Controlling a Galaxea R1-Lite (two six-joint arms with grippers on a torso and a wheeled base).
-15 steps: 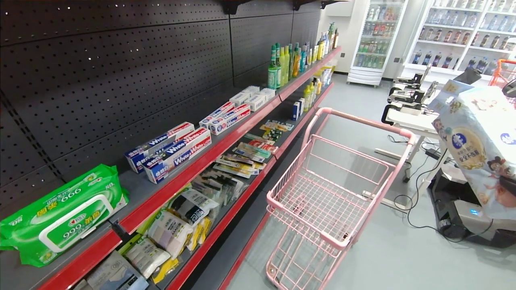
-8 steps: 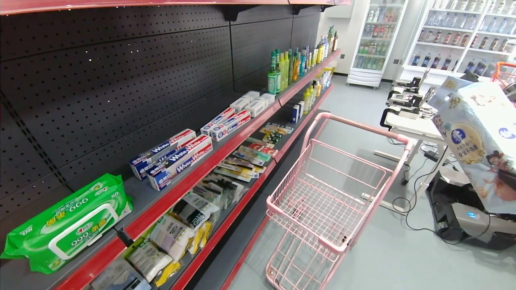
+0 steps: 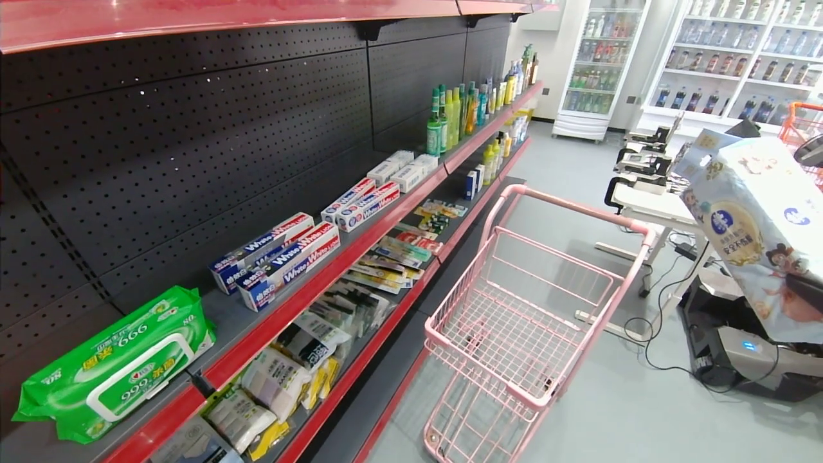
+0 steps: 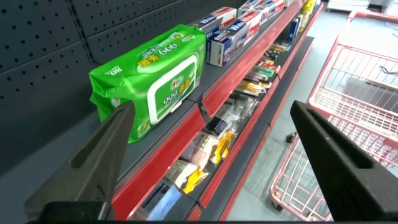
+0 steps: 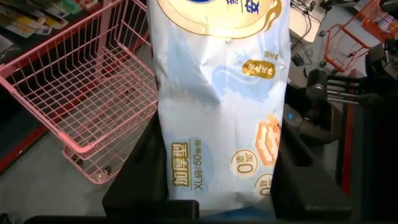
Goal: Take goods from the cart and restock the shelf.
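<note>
A large pale-blue soft pack hangs at the right edge of the frame, clear of the pink cart and well apart from the shelf it appears bound for. The right gripper has its jaws pinching the pack's flanks near one end, a grip that lets the bulky bag hang to the right of the cart. The left gripper hovers near the shelf's lower-left stretch, jaws spread wide and holding nothing, probably kept free to steady or receive goods. The cart's wire basket, centre frame, looks empty, so this pack may be the last load. On the shelf, a green pack of wet wipes lies flat at lower left, toothpaste boxes sit in paired rows further along, and bottles stand toward the upper centre; bare deck shows between them. Sachets crowd the tier below.
</note>
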